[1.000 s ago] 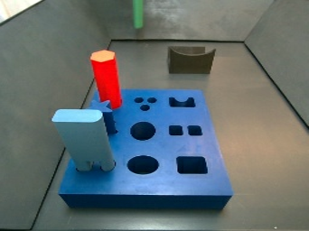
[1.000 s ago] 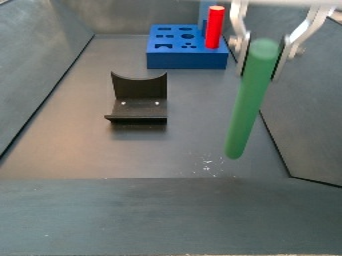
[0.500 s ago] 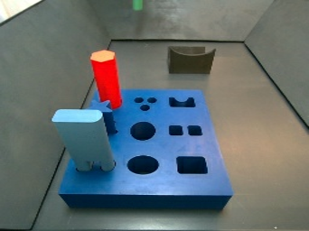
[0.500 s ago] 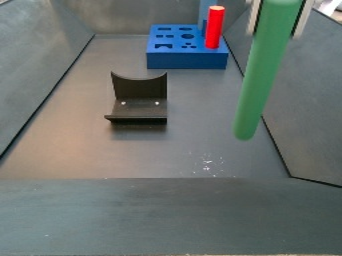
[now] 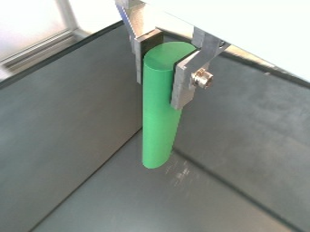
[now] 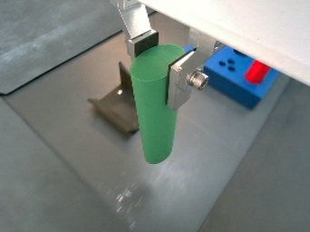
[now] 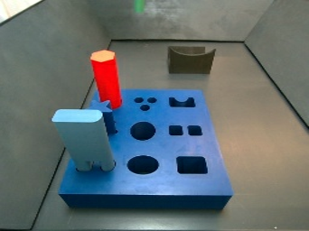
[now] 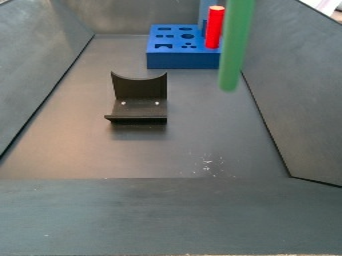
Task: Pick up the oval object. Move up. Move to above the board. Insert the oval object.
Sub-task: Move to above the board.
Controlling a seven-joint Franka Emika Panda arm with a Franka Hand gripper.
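Note:
My gripper point(image 5: 168, 65) is shut on the top of the green oval object point(image 5: 158, 118), which hangs upright between the fingers, well above the floor, in both wrist views point(image 6: 155, 118). In a side view the oval object point(image 8: 237, 45) hangs high in the air, short of the blue board point(image 8: 187, 58); the gripper is above that frame. Only the peg's lower tip point(image 7: 141, 4) shows in a side view, far behind the board point(image 7: 215, 146). The board also shows behind the peg in a wrist view point(image 6: 227, 83).
A red hexagonal peg point(image 7: 107, 79) and a light-blue block point(image 7: 82, 135) stand in the board's left side. A dark olive U-shaped piece point(image 8: 138, 97) lies on the floor between peg and board. Grey walls enclose the floor.
The gripper has lifted the oval object higher and carried it toward the board; its lower end is now far off the floor.

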